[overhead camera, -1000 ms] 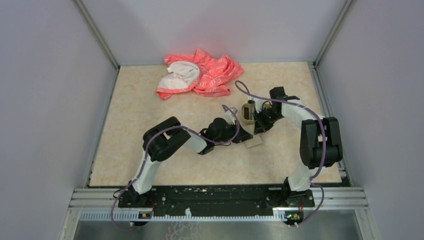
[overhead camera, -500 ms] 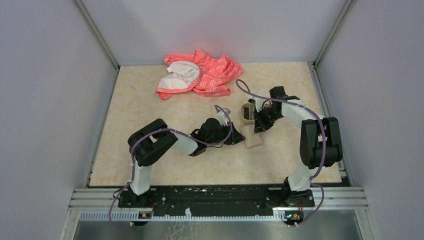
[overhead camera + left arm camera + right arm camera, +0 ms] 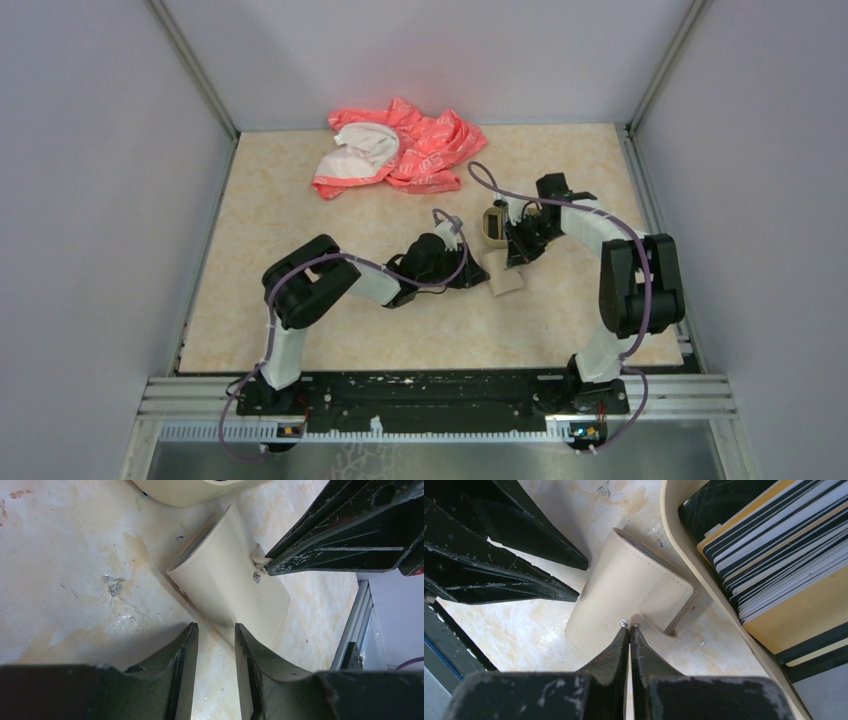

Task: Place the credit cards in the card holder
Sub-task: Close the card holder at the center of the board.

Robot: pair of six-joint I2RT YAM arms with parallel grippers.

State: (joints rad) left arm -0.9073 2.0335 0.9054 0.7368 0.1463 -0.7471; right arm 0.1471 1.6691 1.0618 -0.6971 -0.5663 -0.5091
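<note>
Right wrist view showed the right gripper (image 3: 628,632) apparently pinching the card holder (image 3: 624,590) by its tab, with the left gripper (image 3: 215,650) jaws parted and empty.

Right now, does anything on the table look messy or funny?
Yes. A pink cloth lies crumpled at the far edge of the table, away from the credit cards. The card holder lies shut and crooked beside the tray, with the right gripper pinching its snap tab.

Soft, even overhead light leaves the table (image 3: 300,230) bright, without glare. In wrist views the card holder (image 3: 225,585) is sharp; six o'clock foreground blurs, faint shadow toward seven o'clock
</note>
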